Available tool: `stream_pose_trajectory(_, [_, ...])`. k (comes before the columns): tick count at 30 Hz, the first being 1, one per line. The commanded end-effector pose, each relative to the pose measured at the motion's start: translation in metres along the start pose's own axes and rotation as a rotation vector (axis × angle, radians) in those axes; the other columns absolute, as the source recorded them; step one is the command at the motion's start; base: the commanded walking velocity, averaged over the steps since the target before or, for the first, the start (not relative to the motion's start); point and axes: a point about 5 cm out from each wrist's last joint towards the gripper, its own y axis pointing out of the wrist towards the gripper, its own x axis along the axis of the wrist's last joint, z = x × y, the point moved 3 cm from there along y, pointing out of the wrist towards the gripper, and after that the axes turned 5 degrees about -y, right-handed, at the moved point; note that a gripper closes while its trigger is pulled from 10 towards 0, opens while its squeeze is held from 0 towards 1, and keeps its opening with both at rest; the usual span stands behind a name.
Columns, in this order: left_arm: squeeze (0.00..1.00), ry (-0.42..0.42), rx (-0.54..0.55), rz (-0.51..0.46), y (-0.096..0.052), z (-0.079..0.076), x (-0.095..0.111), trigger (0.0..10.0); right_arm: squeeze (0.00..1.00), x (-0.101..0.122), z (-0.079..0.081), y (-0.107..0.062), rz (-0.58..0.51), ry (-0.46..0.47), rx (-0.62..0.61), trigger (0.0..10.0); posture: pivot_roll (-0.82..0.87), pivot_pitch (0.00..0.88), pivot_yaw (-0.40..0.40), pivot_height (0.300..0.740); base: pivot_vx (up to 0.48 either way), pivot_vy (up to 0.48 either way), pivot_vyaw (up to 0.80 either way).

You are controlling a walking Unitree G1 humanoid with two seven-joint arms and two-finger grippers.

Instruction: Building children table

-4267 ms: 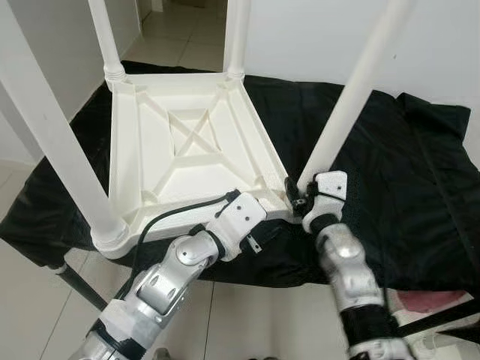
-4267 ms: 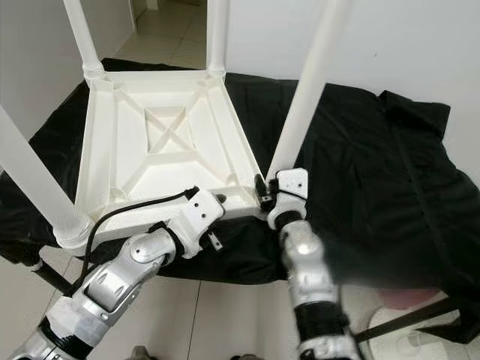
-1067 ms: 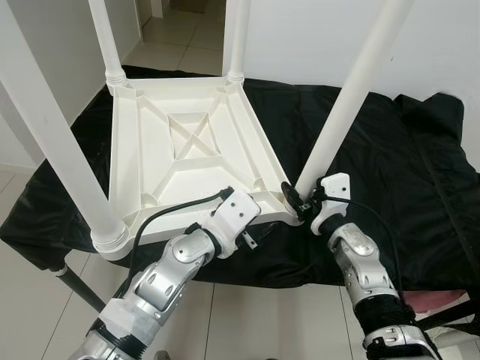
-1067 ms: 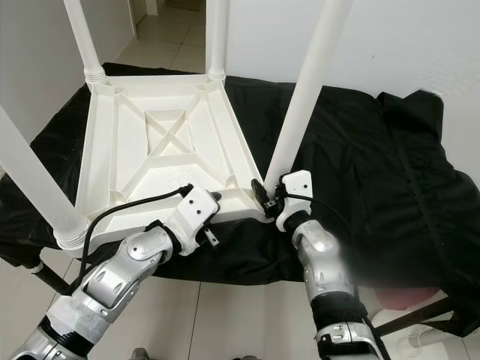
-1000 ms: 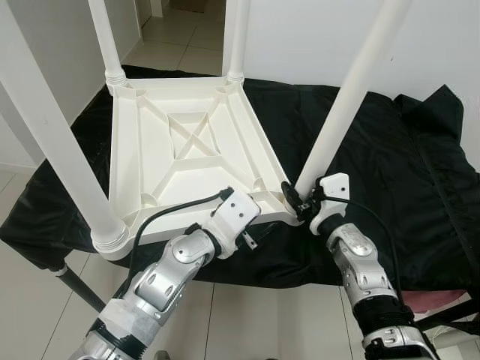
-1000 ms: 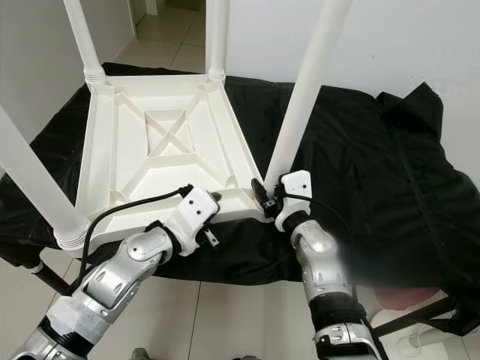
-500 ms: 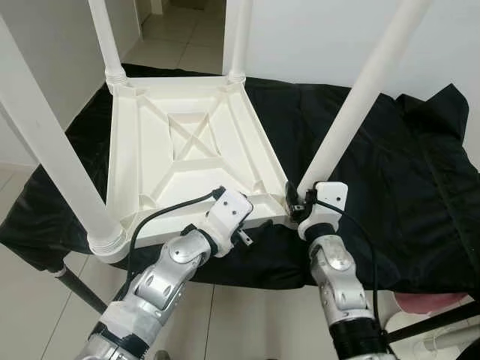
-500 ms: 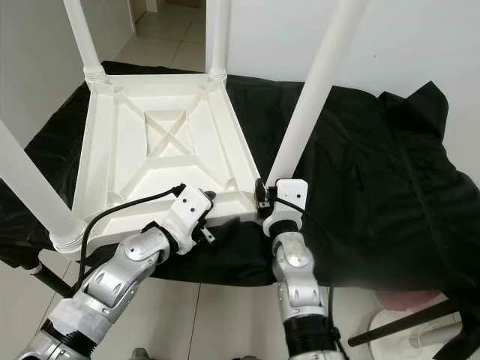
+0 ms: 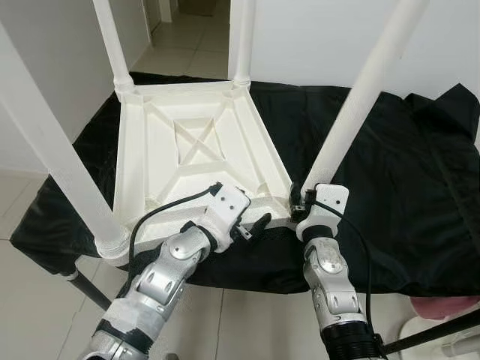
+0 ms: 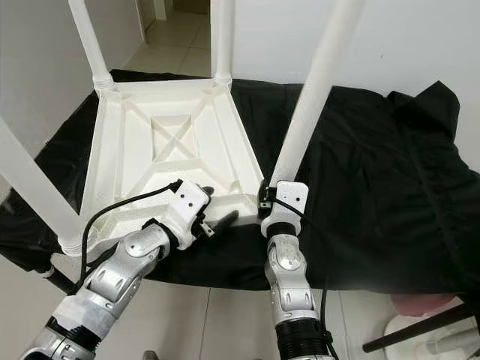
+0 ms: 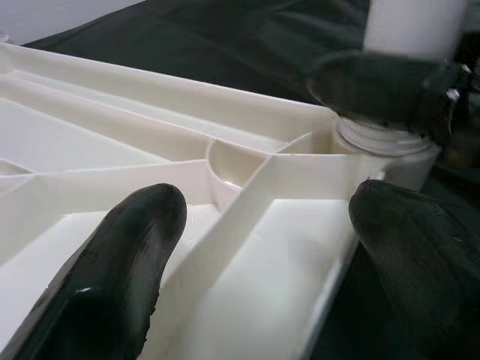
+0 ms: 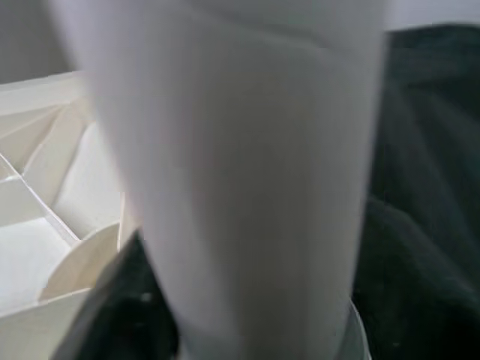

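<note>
Left eye view — upturned table [image 9: 191, 150] on black cloth [image 9: 405, 187], legs up.

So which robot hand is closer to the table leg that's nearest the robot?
The right. The right gripper is wrapped around the base of that leg. The left gripper is open beside it, straddling the edge of the upside-down table top.

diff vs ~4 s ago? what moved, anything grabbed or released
The right pincer has kept its grip at the base of the near-right leg, and its forearm has swung from angled out on the right to almost straight under the leg. The left pincer is now open over the tabletop's near rim, one finger past the edge. The other three legs are unchanged, but the black cloth's far-right corner now sticks up in a peak.
</note>
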Motion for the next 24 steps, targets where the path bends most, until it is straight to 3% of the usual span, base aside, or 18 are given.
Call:
stream_pose_trajectory(1, [0.00, 0.002, -0.042, 0.009, 0.000, 0.001, 0.000, 10.0, 0.91, -0.007, 0.008, -0.004, 0.019, 0.031, 0.035, 10.0, -0.01, 0.038, 0.079, 0.740, 0.000, 0.000, 0.00])
stream_pose_trajectory(4, [0.00, 0.006, -0.044, 0.009, 0.000, 0.001, 0.000, 10.0, 0.91, -0.006, 0.009, -0.004, 0.012, 0.026, 0.044, 10.0, -0.01, 0.037, 0.084, 0.740, 0.000, 0.000, 0.00])
stream_pose_trajectory(5, [0.00, 0.006, -0.046, 0.010, 0.000, 0.002, 0.001, 10.0, 0.00, -0.006, 0.010, -0.004, 0.017, 0.022, 0.054, 10.0, -0.01, 0.038, 0.088, 0.740, 0.000, 0.000, 0.00])
stream_pose_trajectory(7, [0.00, 0.007, -0.047, 0.011, 0.000, 0.003, 0.001, 10.0, 0.00, -0.007, 0.011, -0.004, 0.021, 0.018, 0.059, 10.0, -0.02, 0.037, 0.096, 0.740, 0.000, 0.000, 0.00])
stream_pose_trajectory(13, [0.00, 0.023, -0.068, 0.024, 0.000, 0.003, 0.001, 10.0, 0.00, -0.003, 0.019, -0.001, 0.002, -0.082, 0.276, 10.0, -0.02, 0.037, 0.106, 0.740, 0.000, 0.000, 0.00])
stream_pose_trajectory(24, [0.00, 0.016, -0.109, 0.039, -0.003, -0.005, -0.002, 10.0, 0.00, 0.008, 0.015, 0.014, -0.043, -0.207, 0.466, 10.0, 0.00, 0.033, 0.083, 0.740, 0.000, 0.000, 0.00])
